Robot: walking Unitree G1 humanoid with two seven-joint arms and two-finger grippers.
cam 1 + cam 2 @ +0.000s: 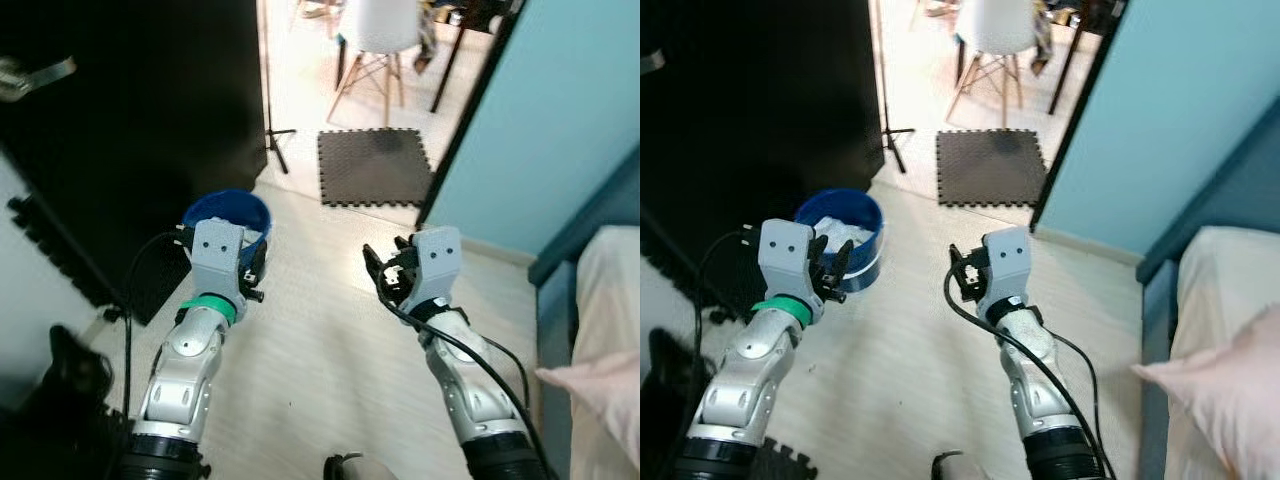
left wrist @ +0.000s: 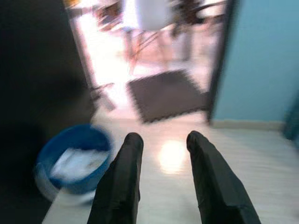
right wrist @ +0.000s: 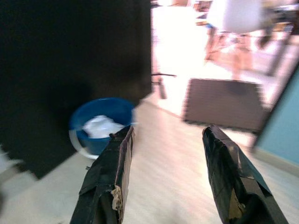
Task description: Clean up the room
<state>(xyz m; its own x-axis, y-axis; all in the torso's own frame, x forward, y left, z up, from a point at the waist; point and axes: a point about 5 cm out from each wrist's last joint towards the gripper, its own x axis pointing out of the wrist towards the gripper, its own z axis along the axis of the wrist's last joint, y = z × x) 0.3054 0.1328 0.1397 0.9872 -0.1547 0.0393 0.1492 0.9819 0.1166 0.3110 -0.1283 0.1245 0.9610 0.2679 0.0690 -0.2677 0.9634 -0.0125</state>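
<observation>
A blue bucket (image 1: 228, 215) with white crumpled stuff inside stands on the pale wood floor beside the black door. My left gripper (image 1: 256, 268) is raised in front of me, just short of the bucket and a little to its right. It is open and empty. The left wrist view has the bucket (image 2: 74, 158) off to one side of its fingers (image 2: 122, 182). My right gripper (image 1: 384, 270) is held up at the same height over bare floor, open and empty. In the right wrist view the bucket (image 3: 100, 123) lies beyond one finger.
A dark foam mat (image 1: 375, 165) lies in the doorway ahead, with a white chair (image 1: 380, 30) beyond it. A thin stand pole (image 1: 268, 100) rises by the black door (image 1: 130, 120). A teal wall (image 1: 560, 120) and a bed with a pink pillow (image 1: 600, 340) are on the right.
</observation>
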